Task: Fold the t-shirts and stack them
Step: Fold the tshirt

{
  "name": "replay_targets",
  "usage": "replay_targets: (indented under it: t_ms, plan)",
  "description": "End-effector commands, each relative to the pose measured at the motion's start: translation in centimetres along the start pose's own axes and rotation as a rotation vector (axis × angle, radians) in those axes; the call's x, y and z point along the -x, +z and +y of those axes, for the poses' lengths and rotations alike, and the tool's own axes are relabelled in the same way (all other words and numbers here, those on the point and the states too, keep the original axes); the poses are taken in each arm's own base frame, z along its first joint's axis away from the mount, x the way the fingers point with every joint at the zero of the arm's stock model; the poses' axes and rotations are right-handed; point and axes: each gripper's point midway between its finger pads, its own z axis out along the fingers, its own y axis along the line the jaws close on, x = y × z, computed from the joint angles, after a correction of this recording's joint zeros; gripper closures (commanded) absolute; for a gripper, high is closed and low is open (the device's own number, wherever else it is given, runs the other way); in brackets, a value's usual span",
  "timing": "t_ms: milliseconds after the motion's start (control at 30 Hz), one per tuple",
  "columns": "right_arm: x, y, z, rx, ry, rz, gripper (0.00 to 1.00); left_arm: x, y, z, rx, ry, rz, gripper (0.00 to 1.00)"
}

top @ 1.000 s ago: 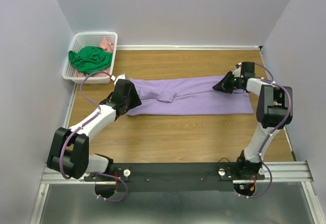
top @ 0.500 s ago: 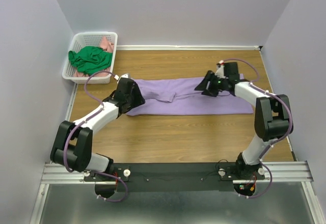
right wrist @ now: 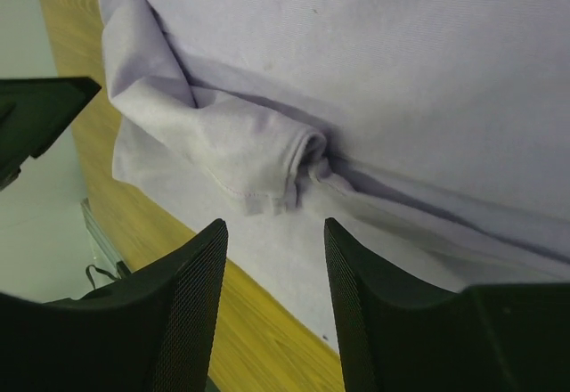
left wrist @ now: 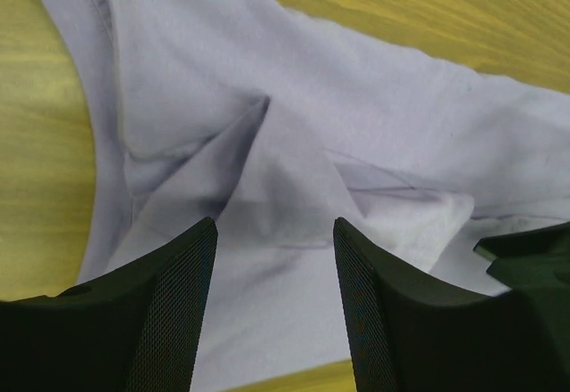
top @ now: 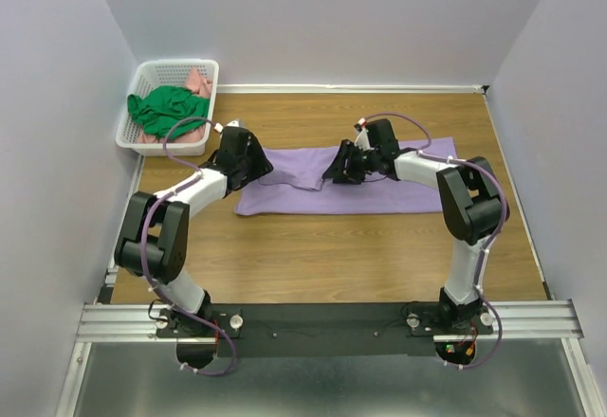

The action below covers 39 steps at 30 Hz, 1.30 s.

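Observation:
A purple t-shirt (top: 398, 185) lies folded into a long strip across the wooden table, with a tucked sleeve (top: 303, 172) near its middle. My left gripper (top: 248, 156) is open and empty over the shirt's left end; the left wrist view shows its fingers apart above creased purple cloth (left wrist: 374, 98). My right gripper (top: 341, 166) is open and empty over the middle of the shirt, next to the sleeve. The right wrist view shows the rolled sleeve (right wrist: 240, 142) just ahead of the right gripper (right wrist: 274, 227). A green t-shirt (top: 169, 109) and a pink one (top: 197, 82) lie in the basket.
A white basket (top: 121, 133) stands at the back left corner of the table. Walls close in the table on the left, back and right. The two grippers are near each other over the shirt; each shows at the edge of the other's wrist view.
My right gripper has moved left along the shirt from its right end to the middle. My left gripper has shifted up and right onto the left end. The shirt is as long as before.

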Motion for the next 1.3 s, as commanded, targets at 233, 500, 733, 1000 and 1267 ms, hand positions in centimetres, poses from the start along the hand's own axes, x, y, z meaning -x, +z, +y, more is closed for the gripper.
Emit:
replay_targets:
  t_ms: [233,500,733,1000,1267]
  plan:
    - [1.3,2.8,1.2,0.063,0.018,-0.008,0.48,1.3,3.1,-1.4,-0.058,0.003,0.041,0.41]
    - [1.3,3.8,0.1,0.041,0.037,-0.006,0.52,0.8,4.7,-0.4,-0.021,0.004,0.062,0.44]
    - [1.6,4.1,-0.7,0.012,0.049,-0.025,0.55,1.0,5.2,0.1,-0.011,0.002,0.067,0.47]
    - [1.8,4.1,-0.3,0.034,0.043,-0.033,0.59,1.2,5.1,-1.0,-0.071,-0.001,0.091,0.50]
    - [2.3,4.1,-0.3,0.028,0.057,-0.051,0.61,1.6,5.7,-2.0,-0.114,0.004,0.099,0.50]
